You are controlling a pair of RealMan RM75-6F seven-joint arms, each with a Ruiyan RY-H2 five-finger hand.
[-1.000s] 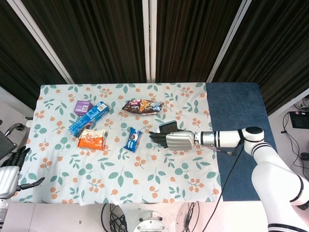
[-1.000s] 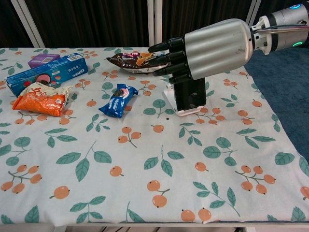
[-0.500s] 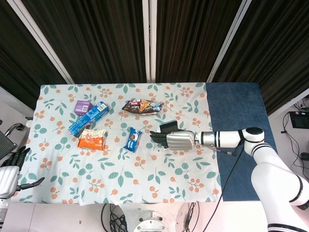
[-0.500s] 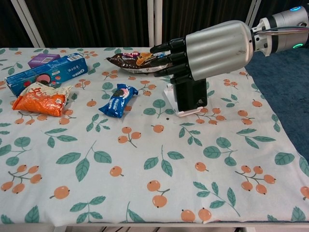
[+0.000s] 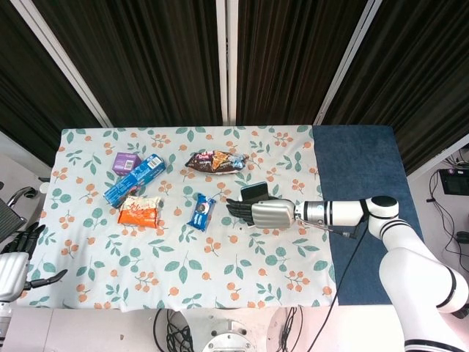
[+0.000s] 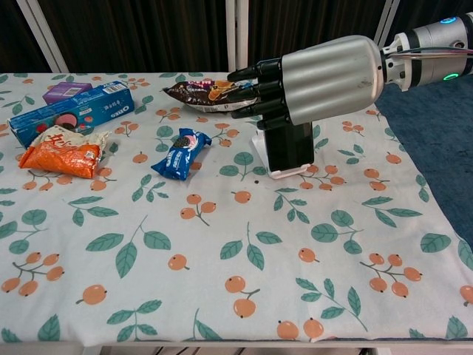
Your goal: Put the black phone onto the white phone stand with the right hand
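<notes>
The black phone (image 6: pixel 290 146) stands nearly upright with its lower edge in the lip of the white phone stand (image 6: pixel 292 172), right of the table's middle. My right hand (image 6: pixel 318 70) covers the phone's top from the right, its dark fingers (image 6: pixel 255 89) reaching left, and it appears to hold the phone. The grip itself is hidden behind the hand's silver back. From the head view the phone's top edge (image 5: pixel 253 192) shows just beyond the right hand (image 5: pixel 267 213). My left hand (image 5: pixel 13 264) hangs off the table's near left corner, fingers apart and holding nothing.
A dark snack bag (image 6: pixel 207 94) lies just behind the hand's fingers. A small blue cookie packet (image 6: pixel 179 152) lies left of the stand. Further left are an orange packet (image 6: pixel 63 151), a blue Oreo box (image 6: pixel 70 111) and a purple box (image 6: pixel 66 92). A blue mat (image 5: pixel 359 198) covers the table's right end.
The phone is still nearly upright on the stand, and the right hand has hardly moved. The left hand has not moved.
</notes>
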